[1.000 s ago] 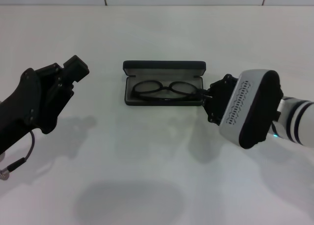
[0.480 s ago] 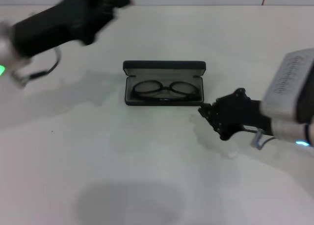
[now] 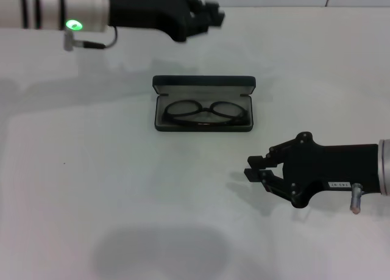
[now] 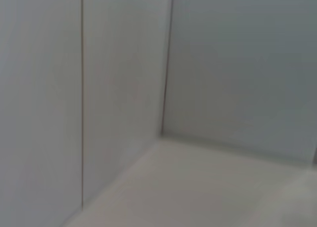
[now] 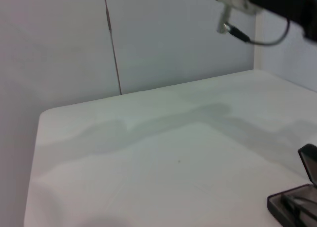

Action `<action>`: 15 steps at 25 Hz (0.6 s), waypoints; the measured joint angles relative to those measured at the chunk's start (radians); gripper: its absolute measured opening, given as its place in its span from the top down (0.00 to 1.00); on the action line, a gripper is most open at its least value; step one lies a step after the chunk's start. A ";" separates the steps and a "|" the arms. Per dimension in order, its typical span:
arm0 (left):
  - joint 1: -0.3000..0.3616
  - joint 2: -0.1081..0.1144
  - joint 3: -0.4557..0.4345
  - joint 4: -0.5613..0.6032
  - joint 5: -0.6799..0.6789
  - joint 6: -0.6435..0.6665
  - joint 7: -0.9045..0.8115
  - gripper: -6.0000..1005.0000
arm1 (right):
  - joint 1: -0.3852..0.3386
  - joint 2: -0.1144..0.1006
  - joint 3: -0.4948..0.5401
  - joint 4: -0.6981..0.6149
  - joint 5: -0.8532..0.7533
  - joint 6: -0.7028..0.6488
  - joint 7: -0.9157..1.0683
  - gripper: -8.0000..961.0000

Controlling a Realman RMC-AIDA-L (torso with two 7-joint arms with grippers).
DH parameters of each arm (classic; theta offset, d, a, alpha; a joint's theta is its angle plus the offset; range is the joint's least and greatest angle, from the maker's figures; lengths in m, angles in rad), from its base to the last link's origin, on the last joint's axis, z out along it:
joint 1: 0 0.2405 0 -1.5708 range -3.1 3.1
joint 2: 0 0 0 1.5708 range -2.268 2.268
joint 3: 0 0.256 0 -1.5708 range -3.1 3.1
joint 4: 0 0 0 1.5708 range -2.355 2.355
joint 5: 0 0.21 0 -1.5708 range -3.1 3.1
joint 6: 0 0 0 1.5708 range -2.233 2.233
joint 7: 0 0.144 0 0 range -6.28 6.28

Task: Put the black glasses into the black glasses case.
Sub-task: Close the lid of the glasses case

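Observation:
The black glasses case (image 3: 204, 82) lies open at the middle of the table, lid standing at the far side. The black glasses (image 3: 207, 111) lie inside it on the grey lining, lenses side by side. My right gripper (image 3: 255, 168) is nearly shut and empty, low over the table in front of the case and to its right, pointing left. My left gripper (image 3: 208, 15) hangs above the far side of the table, behind the case and apart from it. A corner of the case (image 5: 292, 203) shows in the right wrist view.
The white table (image 3: 122, 201) is bounded by a light wall at the back. The left wrist view shows only the wall corner (image 4: 166, 88) and the table. My left arm (image 5: 267, 2) shows in the right wrist view.
My right gripper has drawn back from the case's right end toward the front. My left arm has swung from the left side and across to the far side behind the case.

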 joint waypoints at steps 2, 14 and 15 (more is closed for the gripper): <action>-0.017 -0.025 0.000 0.001 0.099 -0.054 -0.032 0.80 | -0.003 0.000 0.001 0.003 -0.001 -0.002 -0.002 0.87; -0.020 -0.088 0.005 -0.005 0.262 -0.155 -0.078 0.81 | 0.005 0.005 0.003 0.040 0.006 0.006 -0.019 0.82; -0.021 -0.091 0.004 -0.005 0.276 -0.162 -0.083 0.81 | 0.004 0.005 0.002 0.042 0.007 0.008 -0.019 0.82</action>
